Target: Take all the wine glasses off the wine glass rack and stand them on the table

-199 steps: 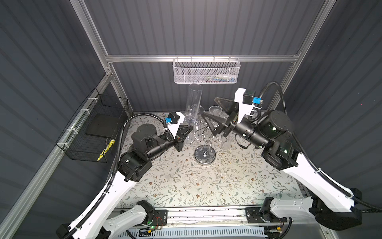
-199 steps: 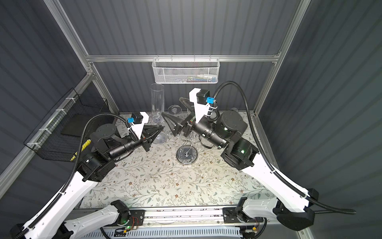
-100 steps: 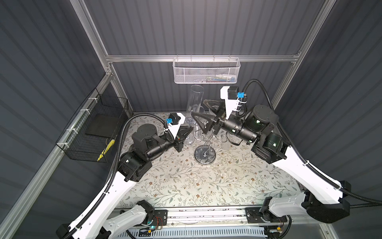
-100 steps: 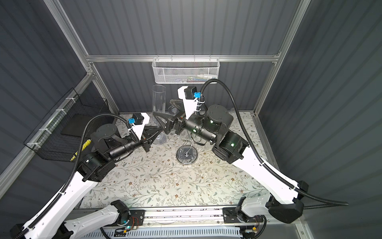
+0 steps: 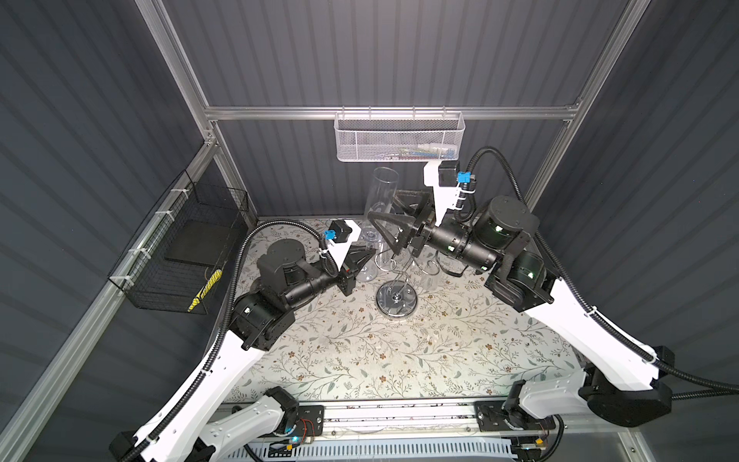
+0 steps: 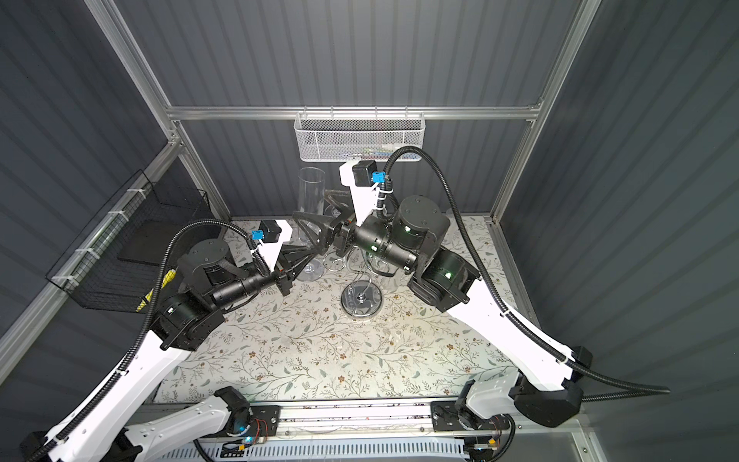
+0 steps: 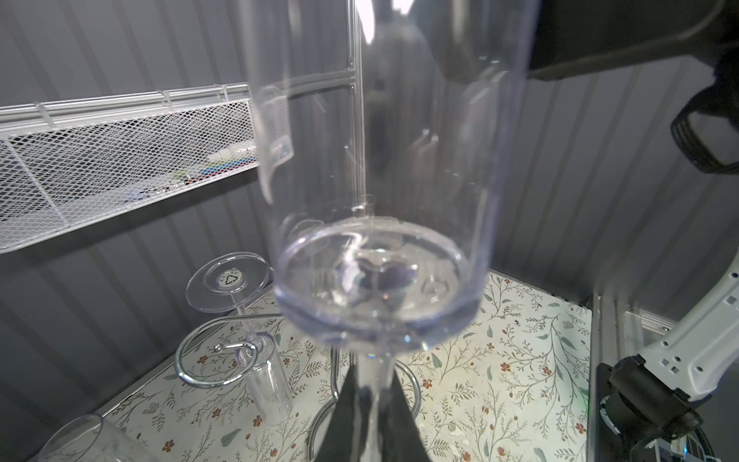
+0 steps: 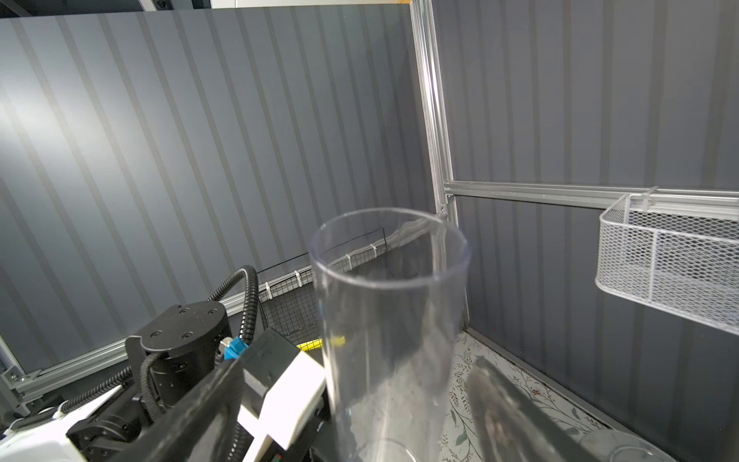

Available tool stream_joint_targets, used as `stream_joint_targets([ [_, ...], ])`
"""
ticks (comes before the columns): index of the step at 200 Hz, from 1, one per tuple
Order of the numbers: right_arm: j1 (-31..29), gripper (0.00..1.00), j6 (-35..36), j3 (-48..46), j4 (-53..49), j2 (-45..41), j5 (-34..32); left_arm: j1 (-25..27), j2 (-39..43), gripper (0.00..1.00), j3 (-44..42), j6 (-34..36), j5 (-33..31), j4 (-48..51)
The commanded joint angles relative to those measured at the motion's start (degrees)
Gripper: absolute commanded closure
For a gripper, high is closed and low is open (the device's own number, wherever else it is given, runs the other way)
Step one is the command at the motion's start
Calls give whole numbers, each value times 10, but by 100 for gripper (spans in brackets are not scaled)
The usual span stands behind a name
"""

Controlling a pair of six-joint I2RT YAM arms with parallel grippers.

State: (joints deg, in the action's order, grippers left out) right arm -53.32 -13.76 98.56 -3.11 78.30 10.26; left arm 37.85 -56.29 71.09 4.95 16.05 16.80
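Near the worktop's [image 5: 360,352] back edge, just left of the rack [image 5: 396,299], the glass [image 5: 382,196] stands upright, its stem pinched in the closed left gripper [image 7: 368,394]. The right gripper [image 5: 384,208], beside the rack 1 second ago, has swung in. Its 2 fingers now flank the bowl, spread wide with no grip evident. This looks like a handover, the glass apparently off the rack. The left arm has not moved.

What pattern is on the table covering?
Pale table covering with grey-green leafy vines and small brown flowers, clearest in a top view.
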Motion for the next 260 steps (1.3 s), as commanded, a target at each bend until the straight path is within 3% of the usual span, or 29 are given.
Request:
stream_joint_targets([
  [1,-2,14,7,20,-27,4,-4,4,0,100,19,19,22,11],
  [46,0,25,8,26,-71,2,-40,4,2,100,25,36,21,33],
  [202,6,39,-3,16,-62,12,-44,4,-11,100,28,56,39,47],
  [260,10,55,-2,-12,-28,3,-37,4,-11,100,27,57,37,47],
])
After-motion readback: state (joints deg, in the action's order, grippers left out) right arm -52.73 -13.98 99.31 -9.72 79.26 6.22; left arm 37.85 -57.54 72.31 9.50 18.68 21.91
